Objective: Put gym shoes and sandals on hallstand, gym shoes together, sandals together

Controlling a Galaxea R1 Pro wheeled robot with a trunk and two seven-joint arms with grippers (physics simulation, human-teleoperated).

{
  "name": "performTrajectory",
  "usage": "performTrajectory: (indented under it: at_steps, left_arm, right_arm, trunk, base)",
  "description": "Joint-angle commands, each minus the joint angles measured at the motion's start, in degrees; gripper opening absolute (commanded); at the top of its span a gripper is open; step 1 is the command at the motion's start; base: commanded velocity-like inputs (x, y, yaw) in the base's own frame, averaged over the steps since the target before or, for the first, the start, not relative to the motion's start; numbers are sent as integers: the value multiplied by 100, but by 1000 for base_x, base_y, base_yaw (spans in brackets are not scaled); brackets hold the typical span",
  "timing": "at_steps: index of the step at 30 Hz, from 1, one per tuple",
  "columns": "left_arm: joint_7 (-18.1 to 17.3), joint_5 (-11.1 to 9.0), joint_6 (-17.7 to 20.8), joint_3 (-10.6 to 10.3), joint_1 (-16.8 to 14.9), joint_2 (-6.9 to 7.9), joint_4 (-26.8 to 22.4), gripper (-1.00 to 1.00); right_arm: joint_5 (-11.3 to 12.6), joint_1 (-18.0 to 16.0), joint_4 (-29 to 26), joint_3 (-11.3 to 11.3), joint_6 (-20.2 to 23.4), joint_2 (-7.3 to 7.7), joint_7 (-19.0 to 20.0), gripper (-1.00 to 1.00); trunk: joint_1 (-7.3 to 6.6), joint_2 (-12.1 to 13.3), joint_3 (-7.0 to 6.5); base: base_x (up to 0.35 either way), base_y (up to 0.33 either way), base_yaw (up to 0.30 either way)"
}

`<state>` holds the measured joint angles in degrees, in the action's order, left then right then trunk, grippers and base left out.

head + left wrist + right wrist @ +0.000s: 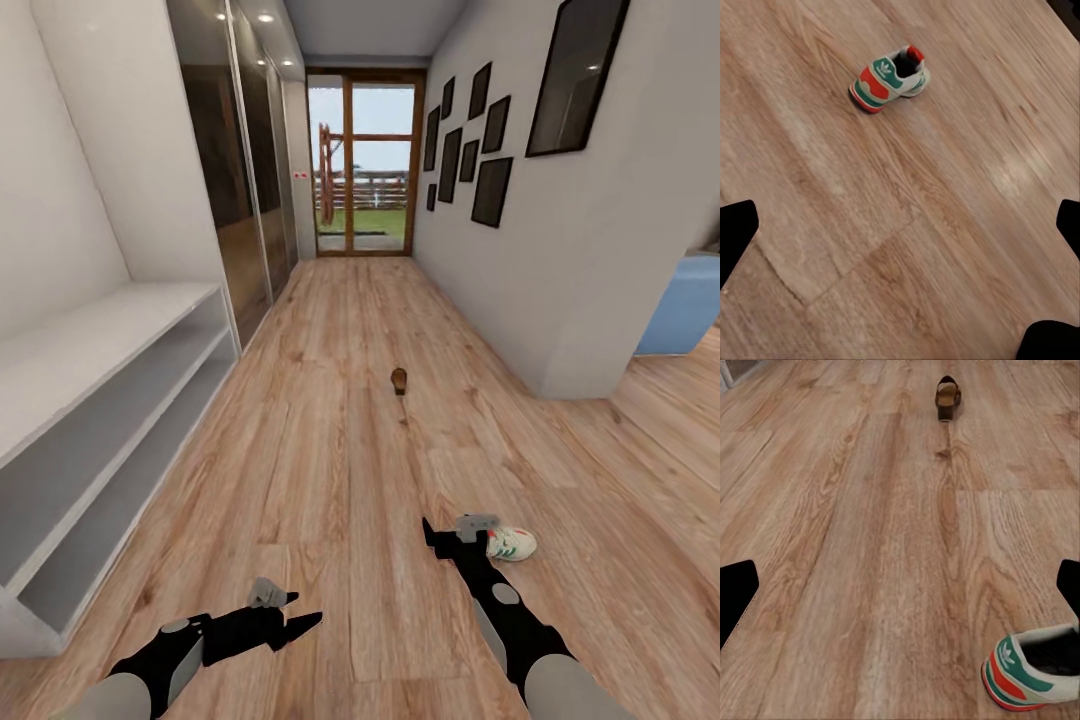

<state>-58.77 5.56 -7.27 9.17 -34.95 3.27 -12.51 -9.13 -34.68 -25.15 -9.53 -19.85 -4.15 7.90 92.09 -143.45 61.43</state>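
The right gripper [432, 533] is held well above the gym shoe [511, 543] on the corridor floor [330, 450], jaws wide and empty, not lining up a grasp; the left gripper [305, 622], also spread, holds nothing; one sandal [399, 380] lies farther down the hall.

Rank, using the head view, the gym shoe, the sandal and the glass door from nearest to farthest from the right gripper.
1. Gym shoe: on the floor well below the right gripper.
2. Sandal: farther up the corridor, mid-floor.
3. Glass door: at the corridor's far end.
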Motion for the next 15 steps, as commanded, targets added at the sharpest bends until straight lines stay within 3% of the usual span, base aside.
performTrajectory:
  at_steps: [1, 15]
  left_arm:
    - [-12, 59, -55, 41, -3, -2, 3, 100]
    - [-12, 59, -55, 41, -3, -2, 3, 100]
  right_arm:
    - [-55, -4, 1, -49, -19, -6, 31, 100]
    - [-54, -4, 1, -49, -19, -6, 43, 100]
  trunk:
    - [2, -2, 5]
    - [2, -2, 5]
  base:
    - [342, 134, 0]
    - [336, 144, 0]
